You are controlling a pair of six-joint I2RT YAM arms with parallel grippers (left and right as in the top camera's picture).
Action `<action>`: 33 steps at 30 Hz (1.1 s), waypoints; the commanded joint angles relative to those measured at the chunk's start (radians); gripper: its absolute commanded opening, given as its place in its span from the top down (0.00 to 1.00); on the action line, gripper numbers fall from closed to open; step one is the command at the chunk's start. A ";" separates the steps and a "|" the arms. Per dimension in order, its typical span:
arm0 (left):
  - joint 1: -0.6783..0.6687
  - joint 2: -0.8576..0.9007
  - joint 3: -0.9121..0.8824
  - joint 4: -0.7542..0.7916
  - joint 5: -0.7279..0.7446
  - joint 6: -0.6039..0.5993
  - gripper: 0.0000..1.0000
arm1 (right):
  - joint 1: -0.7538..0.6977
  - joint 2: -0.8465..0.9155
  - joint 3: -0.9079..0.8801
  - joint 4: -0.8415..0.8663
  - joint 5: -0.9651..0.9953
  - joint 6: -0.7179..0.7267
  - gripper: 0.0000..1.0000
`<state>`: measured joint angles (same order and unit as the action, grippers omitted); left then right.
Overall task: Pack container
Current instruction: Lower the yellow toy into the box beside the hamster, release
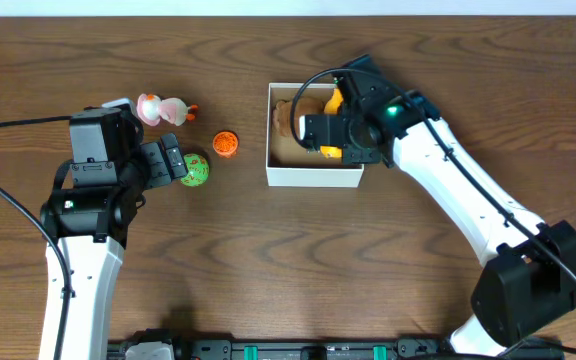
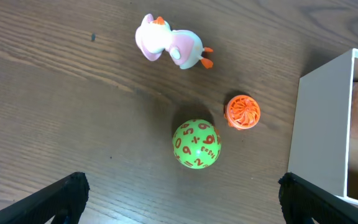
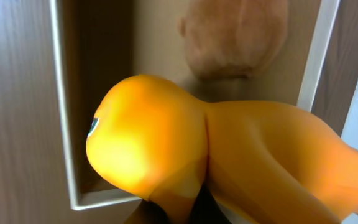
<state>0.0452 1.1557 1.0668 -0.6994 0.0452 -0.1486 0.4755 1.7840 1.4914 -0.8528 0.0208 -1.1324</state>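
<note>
Over the middle of the table (image 1: pixel 268 270), the right tool (image 1: pixel 334 131) hangs above the container (image 1: pixel 313 177), clamped on a yellow toy (image 3: pixel 166 143) that fills most of the right wrist view. The container sits right of centre. Its open top is directly beneath that tool, and a brown plush (image 3: pixel 235 37) already lies against its far side.

The main risk, as I judge it, is the release. The yellow toy looks bulky beside the shallow walls, and its head shows just inside the left wall (image 3: pixel 64 124), over the cardboard floor. Let go here, it could catch the rim and tip out onto the table. It could also land on the plush and roll over the edge. Pressing down to seat it could shove the container sideways, since the box looks light.

On the left side, the left tool (image 1: pixel 171 160) hovers with its fingers (image 2: pixel 61 199) spread apart and holds nothing. It is well apart from the container. A green ball (image 2: pixel 196 144) lies just ahead of it, with an orange ball (image 2: pixel 243 112) near the container's left wall and a pink duck (image 2: pixel 166 48) farther off. An off-centre closing could send the green ball rolling away.
</note>
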 commanded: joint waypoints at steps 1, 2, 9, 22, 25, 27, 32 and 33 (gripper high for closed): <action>0.006 -0.002 0.021 0.000 -0.009 0.018 0.02 | -0.030 0.014 -0.015 0.018 -0.076 -0.128 0.99; 0.006 -0.001 0.021 0.000 -0.009 0.018 0.02 | -0.033 0.015 -0.015 0.022 -0.085 -0.132 0.99; 0.006 -0.002 0.021 0.000 -0.009 0.018 0.02 | -0.037 0.047 -0.015 0.027 -0.161 -0.133 0.99; 0.006 -0.002 0.021 0.000 -0.009 0.018 0.02 | -0.042 0.167 -0.015 0.003 -0.043 -0.109 0.96; 0.006 -0.001 0.021 0.000 -0.009 0.018 0.02 | -0.043 0.179 -0.015 -0.010 -0.028 -0.092 0.84; 0.006 -0.002 0.021 0.000 -0.009 0.018 0.02 | -0.043 0.180 -0.015 -0.014 -0.007 -0.088 0.81; 0.006 -0.002 0.021 0.000 -0.009 0.018 0.02 | -0.039 0.148 -0.010 0.010 0.022 0.015 0.01; 0.006 -0.001 0.021 0.000 -0.009 0.018 0.02 | -0.039 0.135 -0.006 0.011 0.022 0.029 0.01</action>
<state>0.0452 1.1557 1.0668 -0.6991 0.0448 -0.1486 0.4423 1.9541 1.4807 -0.8429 0.0143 -1.1717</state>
